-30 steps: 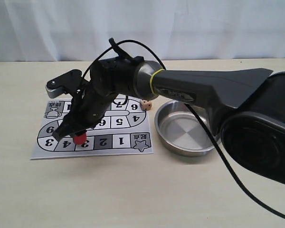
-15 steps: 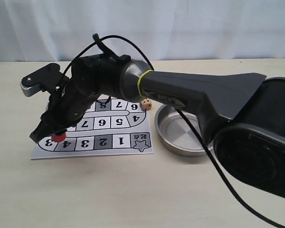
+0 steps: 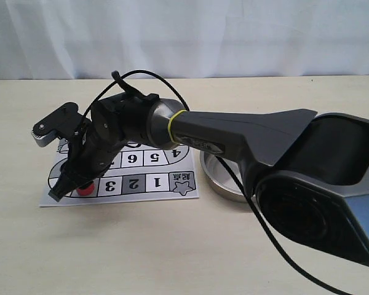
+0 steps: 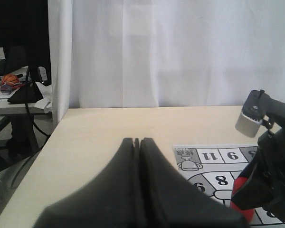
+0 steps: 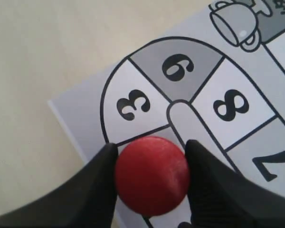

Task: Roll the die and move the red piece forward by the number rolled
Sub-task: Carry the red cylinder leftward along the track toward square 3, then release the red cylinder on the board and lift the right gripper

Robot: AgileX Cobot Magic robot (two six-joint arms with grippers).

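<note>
My right gripper [image 3: 79,186] reaches across to the left end of the game board [image 3: 141,192] and is shut on the red piece [image 3: 85,189], a flat-topped red cylinder. From the right wrist the red piece [image 5: 152,174] sits squeezed between both black fingers [image 5: 97,190], low over the curved end of the track beside squares 3 and 6. The red piece [image 4: 242,199] also peeks out under the right arm in the left wrist view. My left gripper [image 4: 137,140] is shut and empty, over bare table left of the board. The die is hidden behind the right arm.
A round metal bowl [image 3: 216,182] stands just right of the board, mostly covered by the right arm. The board's printed track [image 5: 228,104] carries numbered squares and a cup picture. A white curtain [image 4: 156,52] hangs behind the table; a cluttered side desk [image 4: 14,90] stands beyond the table's left edge.
My right gripper carried the red piece leftward along the bottom row, from around square 3 to the board's curved left end, and has come lower. The die is now hidden.
</note>
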